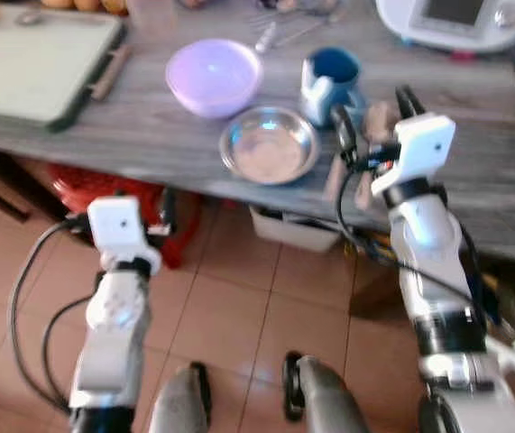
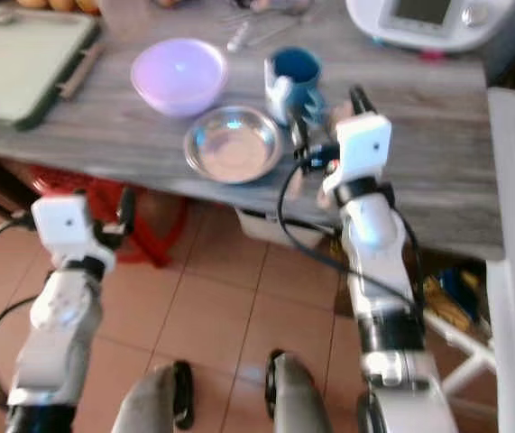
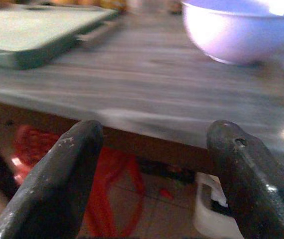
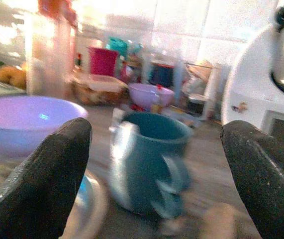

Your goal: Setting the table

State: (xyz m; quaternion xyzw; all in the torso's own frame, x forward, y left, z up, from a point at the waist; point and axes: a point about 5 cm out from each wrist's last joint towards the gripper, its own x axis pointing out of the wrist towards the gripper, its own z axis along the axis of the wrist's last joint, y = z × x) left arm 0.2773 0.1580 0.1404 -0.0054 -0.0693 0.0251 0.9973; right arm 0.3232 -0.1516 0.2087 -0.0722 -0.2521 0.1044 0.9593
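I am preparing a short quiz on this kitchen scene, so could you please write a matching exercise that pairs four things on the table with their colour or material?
Things:
1. bowl farther from the table's front edge
2. bowl near the table's front edge
3. mug
4. cutting board

Descriptions:
a. shiny metal
b. pale green
c. lilac plastic
d. blue

Pairs: 1-c, 2-a, 3-d, 4-b

For orientation, the right gripper hovers open over the table just in front of the mug, while the left gripper is open just off the table's front edge.

On the table, the steel dish lies between bowl and mug.
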